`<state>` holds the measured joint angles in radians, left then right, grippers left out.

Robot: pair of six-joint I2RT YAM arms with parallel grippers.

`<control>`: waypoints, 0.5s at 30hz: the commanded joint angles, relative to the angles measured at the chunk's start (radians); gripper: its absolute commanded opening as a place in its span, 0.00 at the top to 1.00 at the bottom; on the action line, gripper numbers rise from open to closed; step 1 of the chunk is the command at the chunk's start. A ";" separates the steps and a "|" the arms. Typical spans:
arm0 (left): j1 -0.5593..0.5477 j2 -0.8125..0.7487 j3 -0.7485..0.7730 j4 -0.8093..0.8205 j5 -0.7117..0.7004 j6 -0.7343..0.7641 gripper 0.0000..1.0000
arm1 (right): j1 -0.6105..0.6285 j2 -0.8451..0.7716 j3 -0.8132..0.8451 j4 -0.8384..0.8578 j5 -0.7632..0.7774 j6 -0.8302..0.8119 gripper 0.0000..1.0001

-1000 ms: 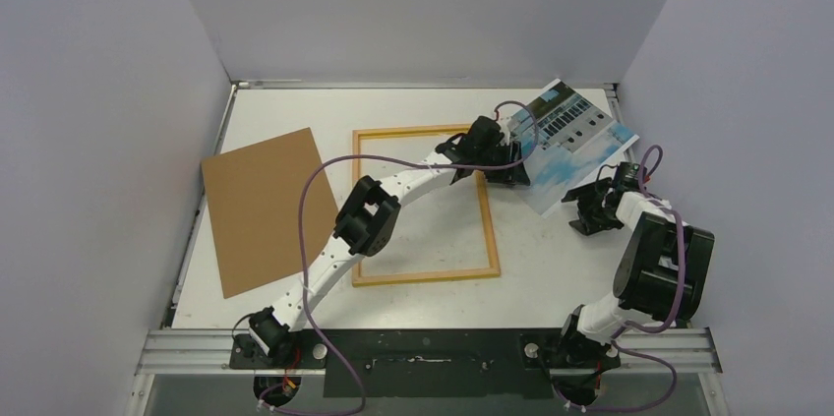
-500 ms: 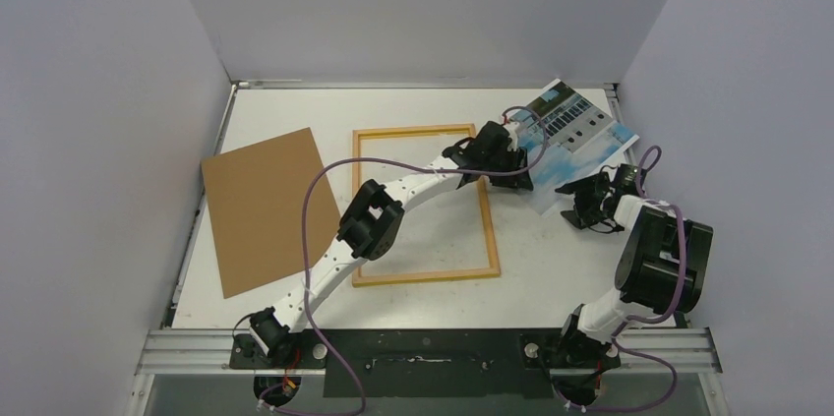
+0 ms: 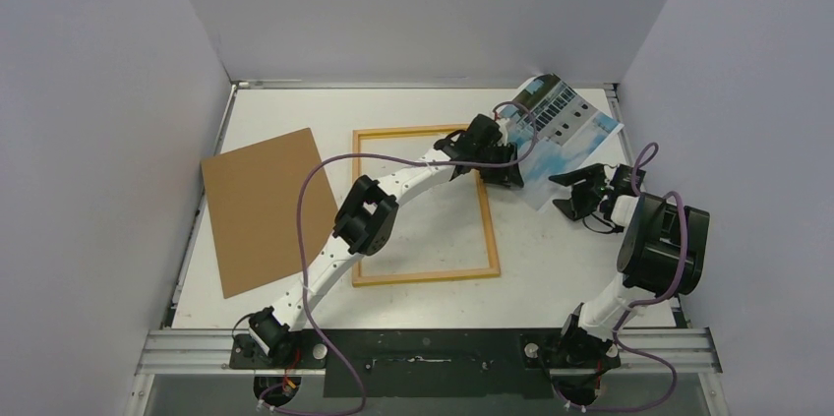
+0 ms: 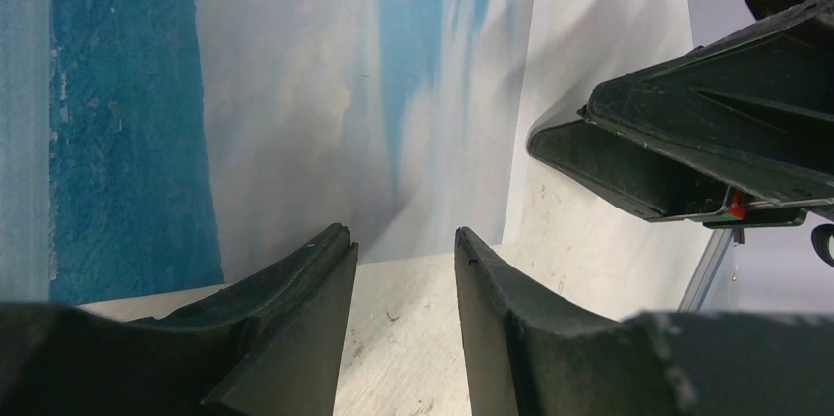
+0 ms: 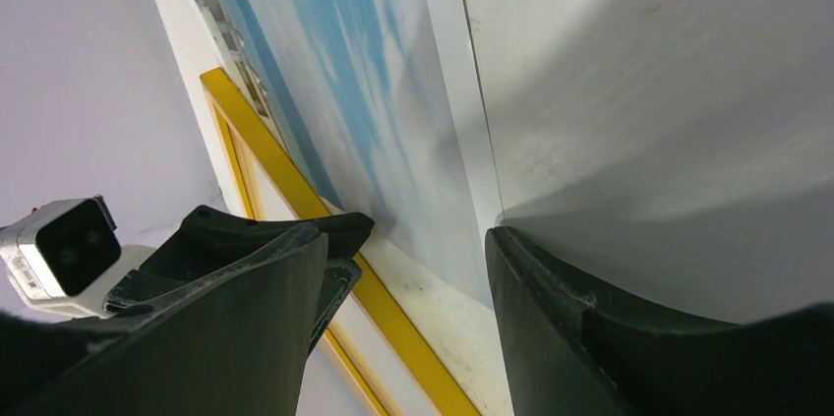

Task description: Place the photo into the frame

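Top view: photo [image 3: 570, 131] curling at the desk's far right corner, outside frame [image 3: 423, 276]; frame flat, no print inside
Left wrist: left claw [image 4: 400, 239] half-parted, gripping nothing, photo edge just past tips; likely risk: closing short, pushing or creasing the print
Right wrist: right claw [image 5: 405, 239] wide, empty, near the left; possible clash

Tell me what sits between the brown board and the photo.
The frame, lying flat; the top view shows the brown board, the frame, then the photo from left to right.
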<state>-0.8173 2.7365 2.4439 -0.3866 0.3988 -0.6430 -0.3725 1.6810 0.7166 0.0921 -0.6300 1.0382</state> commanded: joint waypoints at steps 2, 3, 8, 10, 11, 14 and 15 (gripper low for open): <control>0.005 0.045 0.008 -0.126 0.009 0.028 0.59 | 0.006 0.039 -0.025 0.066 0.003 -0.011 0.38; 0.005 0.045 0.008 -0.126 0.009 0.027 0.59 | 0.006 0.037 -0.025 0.082 -0.010 -0.009 0.38; 0.008 0.038 0.006 -0.141 0.009 0.031 0.59 | 0.006 -0.039 0.041 -0.099 0.086 -0.120 0.38; 0.009 0.032 0.000 -0.152 0.004 0.040 0.59 | 0.006 -0.073 0.088 -0.209 0.159 -0.187 0.37; 0.009 0.029 -0.006 -0.159 0.002 0.046 0.59 | 0.007 -0.094 0.112 -0.257 0.210 -0.210 0.37; 0.009 0.013 -0.030 -0.182 -0.007 0.073 0.59 | 0.031 -0.158 0.182 -0.371 0.358 -0.278 0.37; 0.009 0.008 -0.035 -0.196 -0.008 0.083 0.59 | 0.049 -0.170 0.206 -0.394 0.416 -0.314 0.37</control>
<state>-0.8097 2.7365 2.4466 -0.4072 0.4202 -0.6258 -0.3588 1.6142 0.8146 -0.1383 -0.4618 0.8742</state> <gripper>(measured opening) 0.410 0.626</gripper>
